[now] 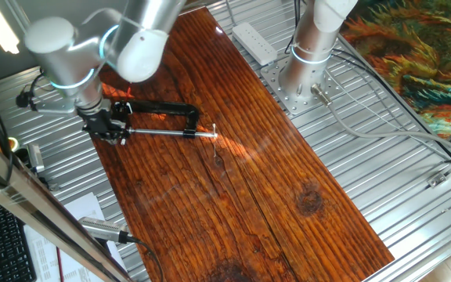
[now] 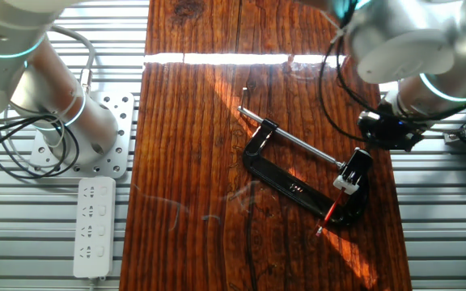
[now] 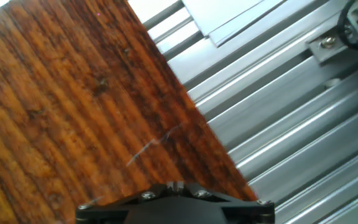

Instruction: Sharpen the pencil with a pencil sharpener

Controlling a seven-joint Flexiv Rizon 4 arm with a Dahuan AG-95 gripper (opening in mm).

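Dark wooden board (image 2: 192, 145) lies on the ribbed metal table (image 1: 382, 149). A black C-shaped clamp (image 2: 285, 184) with a long silver screw rod (image 2: 290, 137) rests flat on the board near one long edge. At the clamp's jaw end a red pencil (image 2: 331, 212) shows, its tip pointing toward the board's edge. The sharpener (image 2: 348, 212) appears as a small black block at that same end, touching the clamp; its outline is hard to separate. The claw (image 2: 373, 143) sits low at the clamp's jaw end, just beside the pencil. Whether its fingers are parted or holding anything cannot be told. A white power strip (image 2: 94, 226) lies on the table.
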